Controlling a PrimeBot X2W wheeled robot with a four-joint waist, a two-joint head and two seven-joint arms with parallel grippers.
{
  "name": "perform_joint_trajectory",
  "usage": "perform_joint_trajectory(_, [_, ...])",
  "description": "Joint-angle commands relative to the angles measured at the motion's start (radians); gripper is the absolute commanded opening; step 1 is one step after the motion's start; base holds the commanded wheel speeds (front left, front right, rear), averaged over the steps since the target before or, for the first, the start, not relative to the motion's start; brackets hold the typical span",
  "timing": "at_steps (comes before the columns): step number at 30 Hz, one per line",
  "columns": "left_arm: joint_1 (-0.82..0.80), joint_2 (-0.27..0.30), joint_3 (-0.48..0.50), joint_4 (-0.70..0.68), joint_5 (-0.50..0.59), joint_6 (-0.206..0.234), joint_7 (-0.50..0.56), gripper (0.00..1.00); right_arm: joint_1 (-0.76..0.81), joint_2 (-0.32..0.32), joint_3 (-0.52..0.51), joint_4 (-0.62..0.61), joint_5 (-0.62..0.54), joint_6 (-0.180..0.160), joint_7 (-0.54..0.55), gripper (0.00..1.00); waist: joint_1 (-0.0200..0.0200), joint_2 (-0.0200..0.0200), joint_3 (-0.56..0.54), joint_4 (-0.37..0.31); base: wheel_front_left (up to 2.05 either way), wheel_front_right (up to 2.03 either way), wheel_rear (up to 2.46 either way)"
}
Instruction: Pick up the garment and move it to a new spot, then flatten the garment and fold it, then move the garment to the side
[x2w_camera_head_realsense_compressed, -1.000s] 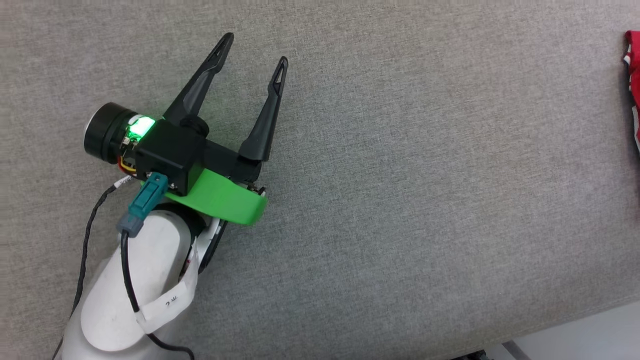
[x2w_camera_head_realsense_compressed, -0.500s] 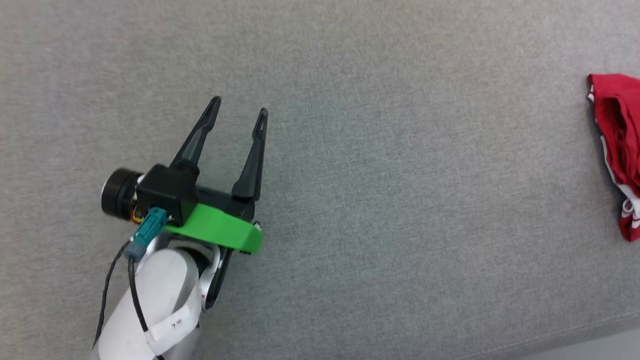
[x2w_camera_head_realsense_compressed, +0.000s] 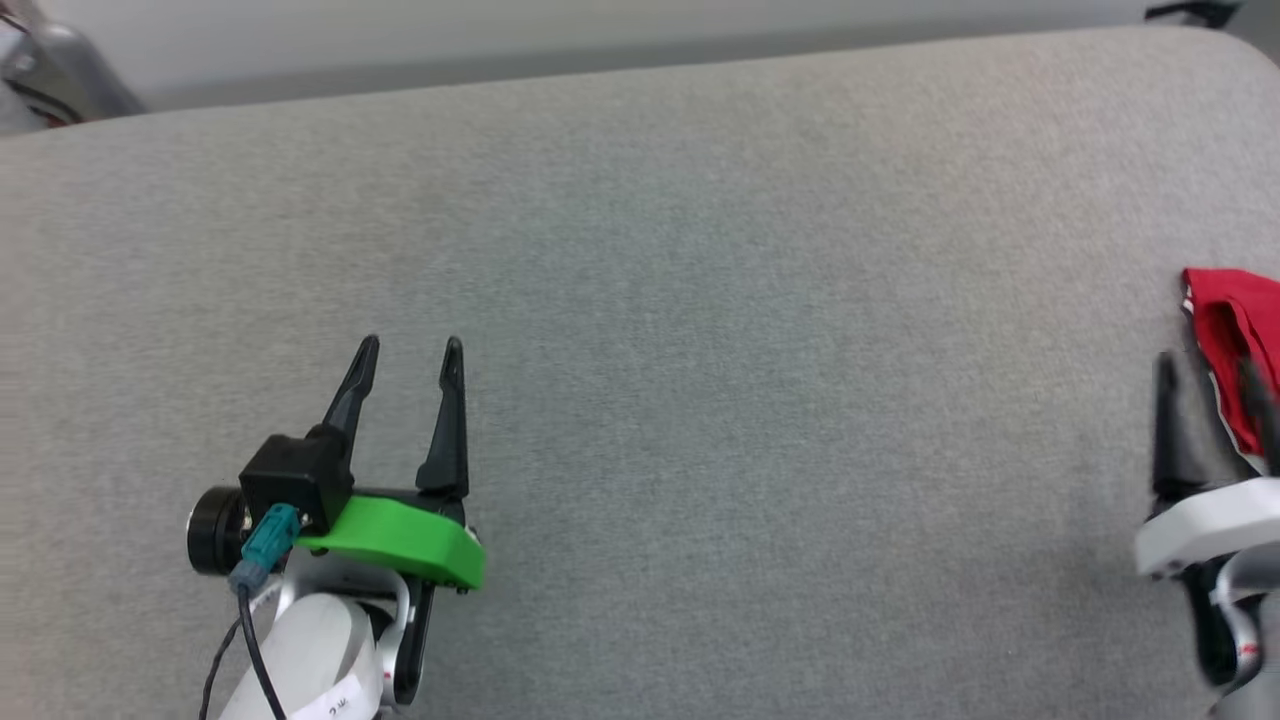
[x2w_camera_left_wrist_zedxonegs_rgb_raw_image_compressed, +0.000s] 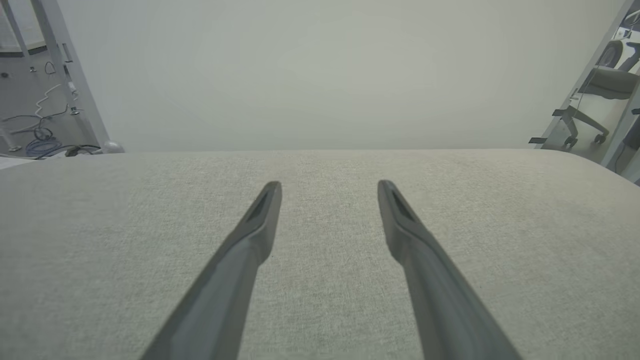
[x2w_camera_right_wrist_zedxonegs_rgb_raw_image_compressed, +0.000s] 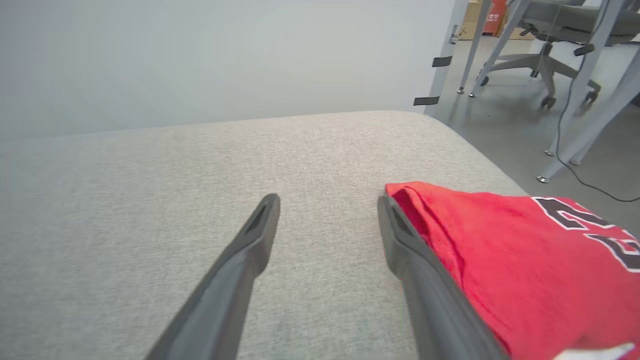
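The garment (x2w_camera_head_realsense_compressed: 1228, 318) is a red folded heap at the right edge of the head view, lying on the grey fabric surface (x2w_camera_head_realsense_compressed: 760, 400). In the right wrist view the garment (x2w_camera_right_wrist_zedxonegs_rgb_raw_image_compressed: 525, 250) shows black-and-white numerals and lies flat just right of my fingers. My right gripper (x2w_camera_head_realsense_compressed: 1210, 372), blurred, stands open beside the garment's near-left edge; in its own view the right gripper (x2w_camera_right_wrist_zedxonegs_rgb_raw_image_compressed: 327, 200) holds nothing, and one finger (x2w_camera_right_wrist_zedxonegs_rgb_raw_image_compressed: 425, 280) runs along the red cloth's edge. My left gripper (x2w_camera_head_realsense_compressed: 411, 347) is open over bare fabric at the lower left, and the left gripper (x2w_camera_left_wrist_zedxonegs_rgb_raw_image_compressed: 328, 185) is empty in its wrist view.
The surface's far edge (x2w_camera_head_realsense_compressed: 620, 62) meets a pale wall. Off its right end stand grey table legs (x2w_camera_right_wrist_zedxonegs_rgb_raw_image_compressed: 580, 115) and an office chair (x2w_camera_right_wrist_zedxonegs_rgb_raw_image_compressed: 545, 20) on the floor, with a trailing cable. Cables (x2w_camera_left_wrist_zedxonegs_rgb_raw_image_compressed: 42, 145) lie on the floor to the far left.
The head camera has swung, bringing the surface's far edge into view. My right gripper has appeared beside the garment. The left gripper stays open.
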Motion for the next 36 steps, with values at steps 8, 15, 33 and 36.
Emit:
perform_joint_trajectory(8, [0.072, -0.009, 0.020, 0.041, -0.023, 0.018, -0.016, 1.00, 0.137, 0.096, 0.096, -0.173, -0.001, -0.001, 0.051, 1.00, 0.0002, 0.0000, -0.150, 0.138, 0.00, 0.00, 0.00])
perform_joint_trajectory(15, [0.130, -0.005, 0.025, 0.061, -0.028, 0.021, -0.019, 1.00, 0.251, 0.123, 0.100, -0.322, -0.060, -0.001, 0.106, 1.00, 0.0002, 0.0000, -0.224, 0.168, 0.00, 0.00, 0.00])
perform_joint_trajectory(33, [0.224, 0.003, 0.008, 0.086, -0.050, 0.023, -0.009, 1.00, 0.422, 0.162, 0.119, -0.506, -0.071, -0.001, 0.231, 1.00, 0.0002, 0.0000, -0.330, 0.160, 0.00, 0.00, 0.00])
perform_joint_trajectory(36, [0.220, 0.008, 0.004, 0.092, -0.050, 0.020, -0.007, 1.00, 0.426, 0.164, 0.118, -0.511, -0.068, -0.001, 0.234, 1.00, 0.0002, 0.0000, -0.327, 0.157, 0.00, 0.00, 0.00])
